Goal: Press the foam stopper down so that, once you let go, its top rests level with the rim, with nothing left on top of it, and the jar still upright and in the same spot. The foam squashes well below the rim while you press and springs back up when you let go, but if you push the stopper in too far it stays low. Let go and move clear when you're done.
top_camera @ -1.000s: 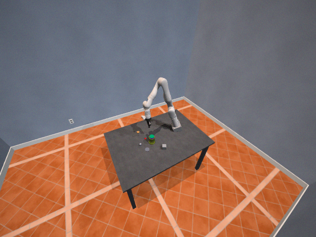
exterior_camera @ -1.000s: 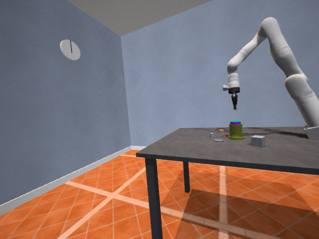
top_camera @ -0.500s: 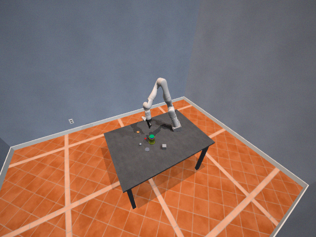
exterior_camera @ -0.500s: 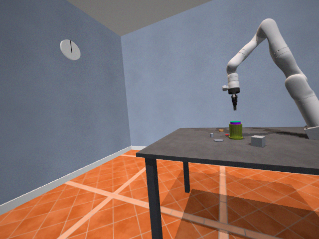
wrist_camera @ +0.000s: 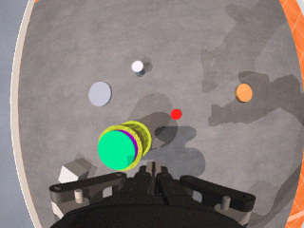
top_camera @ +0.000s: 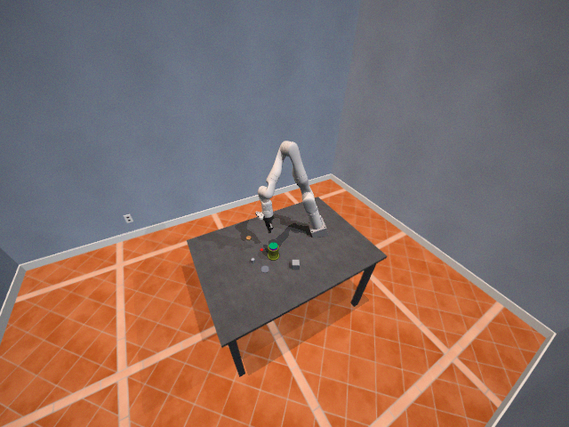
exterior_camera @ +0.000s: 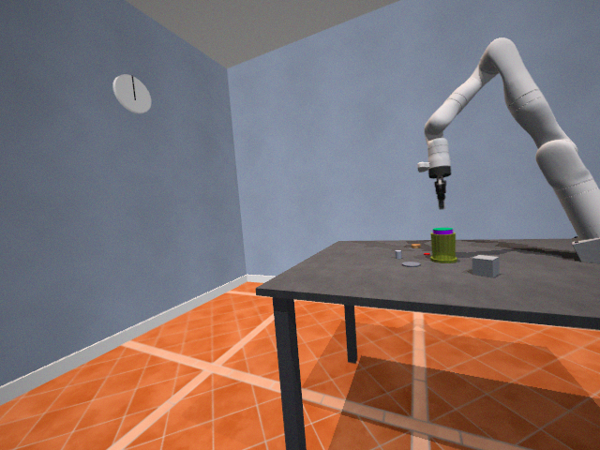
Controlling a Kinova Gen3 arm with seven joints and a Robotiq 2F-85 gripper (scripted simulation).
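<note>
- While our tool [exterior_camera: 441,205] hangs in the air above the counter [exterior_camera: 367,280], we see its fingers clenched fully together with nothing between them.
- We find the jar [exterior_camera: 443,247], olive-yellow and ribbed, standing upright on the counter, below the tool and well apart from it.
- We see the foam stopper [exterior_camera: 442,232] as a purple band poking above the jar's rim, with a green disc [exterior_camera: 442,228] lying flat on top of it.
- From the wrist view, we look down on the green disc [wrist_camera: 118,147], which covers most of the jar's mouth; it sits left of and slightly ahead of the closed fingertips.
- We note a small red marker [wrist_camera: 177,114] on the counter just beside the jar, and an orange disc [wrist_camera: 243,93] farther off to the right in the wrist view.
- We also see a flat grey disc [exterior_camera: 411,263], a small grey cylinder [exterior_camera: 397,253] and a grey cube [exterior_camera: 485,265] resting on the counter around the jar, none touching it.
- We see the arm's base [top_camera: 319,232] fixed at the counter's far edge in the top view.
</note>
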